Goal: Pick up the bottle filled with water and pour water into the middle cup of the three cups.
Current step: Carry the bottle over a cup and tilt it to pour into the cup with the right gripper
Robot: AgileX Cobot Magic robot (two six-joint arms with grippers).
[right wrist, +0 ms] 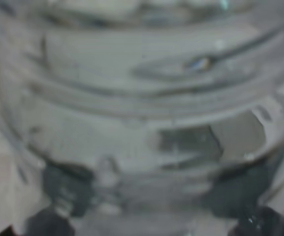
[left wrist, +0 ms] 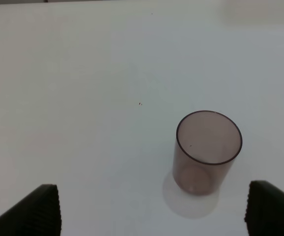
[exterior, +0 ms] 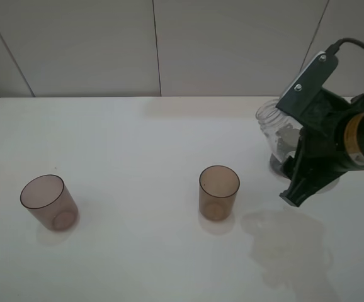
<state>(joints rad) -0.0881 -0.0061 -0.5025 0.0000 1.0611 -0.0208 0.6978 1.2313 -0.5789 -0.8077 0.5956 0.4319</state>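
The clear capless bottle point(exterior: 273, 123) sits in my right gripper point(exterior: 295, 157), which is shut on it above the table's right side. Blurred and close, the bottle point(right wrist: 142, 113) fills the right wrist view, with dark fingers point(right wrist: 58, 206) at its lower part. The amber-brown middle cup point(exterior: 218, 192) stands upright left of the bottle, apart from it. Far left stands the pinkish-mauve cup point(exterior: 48, 202). In the left wrist view that cup point(left wrist: 207, 150) lies ahead of my open left gripper point(left wrist: 154, 196). A third cup is hidden apart from a dark bit point(exterior: 280, 165) behind the right gripper.
The white table point(exterior: 131, 145) runs back to a pale panelled wall point(exterior: 94, 44). The right arm and bottle throw a shadow point(exterior: 289, 245) on the tabletop in front of the gripper. The left arm does not show in the exterior high view.
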